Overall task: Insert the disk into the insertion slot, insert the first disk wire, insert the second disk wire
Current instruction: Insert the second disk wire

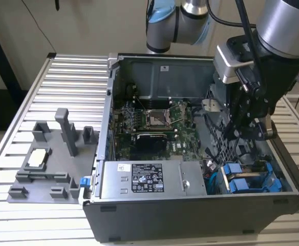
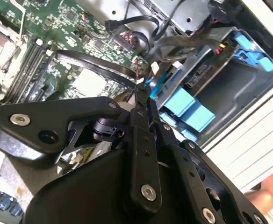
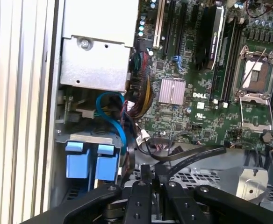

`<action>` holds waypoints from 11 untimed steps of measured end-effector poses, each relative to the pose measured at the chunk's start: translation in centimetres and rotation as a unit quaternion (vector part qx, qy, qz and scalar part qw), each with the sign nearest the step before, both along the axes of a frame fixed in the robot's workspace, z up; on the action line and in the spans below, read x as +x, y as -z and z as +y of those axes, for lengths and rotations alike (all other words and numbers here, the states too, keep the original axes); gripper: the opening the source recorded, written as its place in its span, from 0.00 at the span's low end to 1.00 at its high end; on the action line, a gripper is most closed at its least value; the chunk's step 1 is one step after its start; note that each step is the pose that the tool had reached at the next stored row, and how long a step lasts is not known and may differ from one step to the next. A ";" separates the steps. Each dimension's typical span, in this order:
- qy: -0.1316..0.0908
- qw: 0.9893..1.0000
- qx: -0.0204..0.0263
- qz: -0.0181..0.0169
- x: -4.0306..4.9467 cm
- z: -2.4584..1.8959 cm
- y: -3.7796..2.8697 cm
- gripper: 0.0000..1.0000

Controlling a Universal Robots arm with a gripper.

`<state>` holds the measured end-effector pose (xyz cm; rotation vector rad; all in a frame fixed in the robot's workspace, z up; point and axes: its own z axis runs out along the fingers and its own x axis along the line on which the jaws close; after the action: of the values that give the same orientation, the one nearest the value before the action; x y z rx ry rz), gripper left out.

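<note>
Open case [image 1: 190,215] on the desk [image 1: 72,77], two blue disks [image 1: 249,179] in the slot [image 1: 272,177], tool [image 3: 153,171] pinched narrow just above them, holding the end of a black cable

disk [image 1: 247,180] in case [image 1: 190,215] (corner bay)

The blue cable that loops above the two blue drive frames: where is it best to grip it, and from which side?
Probably on the lower straight run of the blue cable, just past its arch, beside the blue frames. Come from the case's open side, since the power supply and the wire bundle crowd the arch.
</note>
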<state>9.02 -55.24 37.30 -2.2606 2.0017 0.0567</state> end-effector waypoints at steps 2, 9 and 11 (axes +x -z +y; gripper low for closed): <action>0.000 1.000 0.000 0.000 0.31 -0.79 0.03 0.16; 0.000 1.000 0.000 0.001 1.40 -2.67 0.28 0.16; 0.000 1.000 0.000 0.001 1.75 -2.73 0.51 0.16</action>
<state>10.77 -57.97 36.79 -2.2606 2.0033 0.0586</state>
